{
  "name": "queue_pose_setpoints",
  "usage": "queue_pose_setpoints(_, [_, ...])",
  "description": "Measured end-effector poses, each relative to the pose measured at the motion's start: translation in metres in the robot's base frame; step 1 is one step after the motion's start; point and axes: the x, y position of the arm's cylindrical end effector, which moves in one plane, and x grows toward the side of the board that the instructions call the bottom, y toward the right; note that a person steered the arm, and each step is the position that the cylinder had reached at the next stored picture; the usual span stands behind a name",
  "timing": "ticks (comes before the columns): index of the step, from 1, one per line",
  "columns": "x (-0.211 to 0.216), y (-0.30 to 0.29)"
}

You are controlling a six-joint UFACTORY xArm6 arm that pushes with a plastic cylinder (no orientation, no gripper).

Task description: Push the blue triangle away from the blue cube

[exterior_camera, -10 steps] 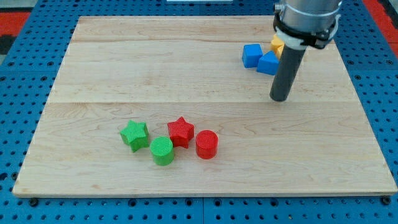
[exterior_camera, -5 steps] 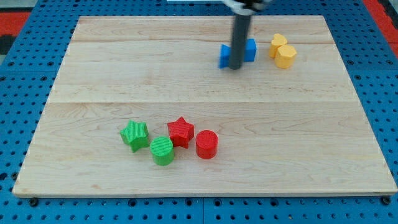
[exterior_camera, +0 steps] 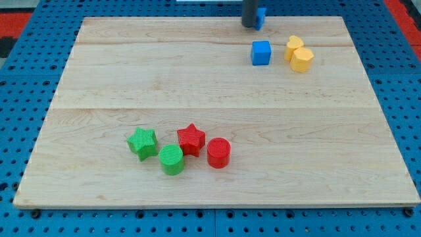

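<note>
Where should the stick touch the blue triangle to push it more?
There is nothing to grip with, only pushing. My tip already sits against the left side of the blue triangle, at the board's top edge. The blue cube lies below it, so I would probably press on the triangle's lower face and push upward, away from the cube.

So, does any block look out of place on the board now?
Yes: the blue triangle sits at the board's top edge, partly hidden behind my tip, well apart from the blue cube. Nothing looks damaged.
</note>
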Motion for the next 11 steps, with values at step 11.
queue_pose_setpoints(11, [-0.020,-0.082])
